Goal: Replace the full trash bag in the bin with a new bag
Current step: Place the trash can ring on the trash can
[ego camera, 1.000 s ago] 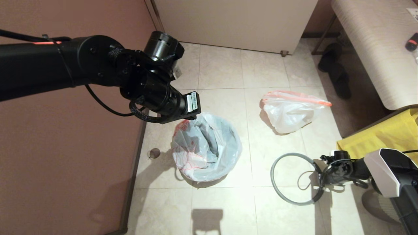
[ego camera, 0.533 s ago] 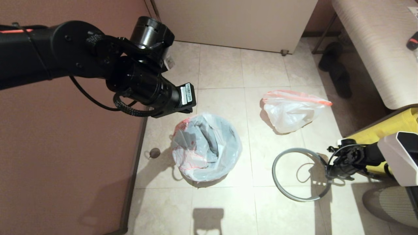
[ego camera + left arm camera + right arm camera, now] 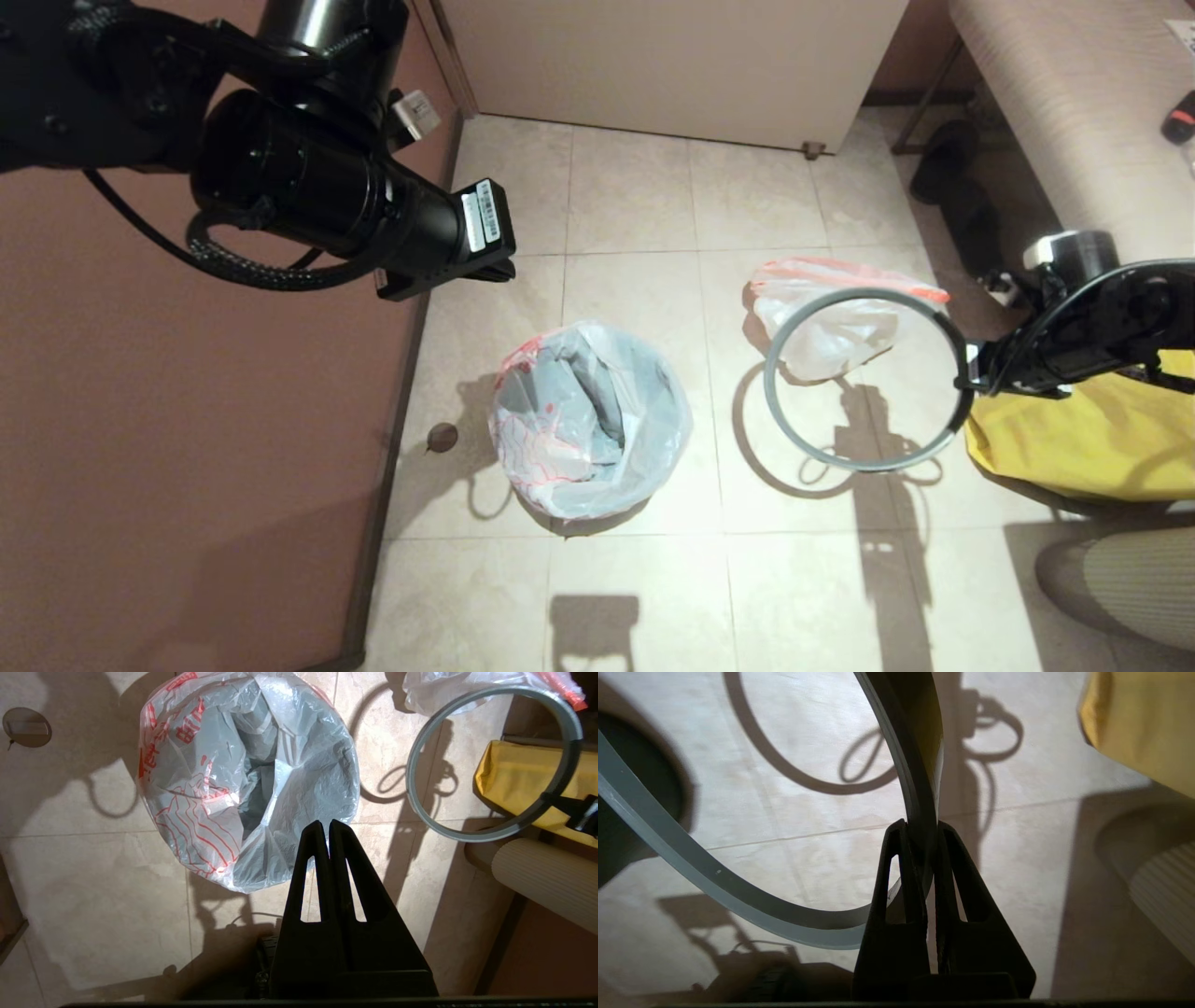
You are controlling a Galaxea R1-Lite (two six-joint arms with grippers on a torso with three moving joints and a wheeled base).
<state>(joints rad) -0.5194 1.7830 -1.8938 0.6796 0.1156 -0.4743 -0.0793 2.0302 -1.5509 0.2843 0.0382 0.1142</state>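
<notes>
The right gripper [image 3: 971, 381], at the right edge of the head view, has its jaws pinched on the grey ring [image 3: 822, 455] and holds it clear of the floor. The ring hangs nearly flat, casting a round shadow on the tiles under it. The right wrist view shows the band [image 3: 915, 812] wedged between the two fingers.

What matters for the coming move is where the bin [image 3: 590, 420] lies from that ring. It stands at centre frame, to the left of the ring and lower, well apart from it, with bare tile between. Its mouth faces up, and the new bag [image 3: 541, 439] is already draped in it and folded over the lip. The ring should have to travel left and settle level over that lip. The right arm is the nearer one and already carries it.

The left gripper [image 3: 329, 828] hangs high at the upper left of the head view, jaws pressed together on nothing, pointing down past the near edge of the bin.

Farther off, the full bag [image 3: 840, 327] lies on the floor behind the ring, partly seen through it.

The floor is pale tile, hard and even. A yellow bag [image 3: 1074, 448] sits at the right, a cabinet [image 3: 672, 65] at the top, and a brown wall [image 3: 187, 467] at the left.
</notes>
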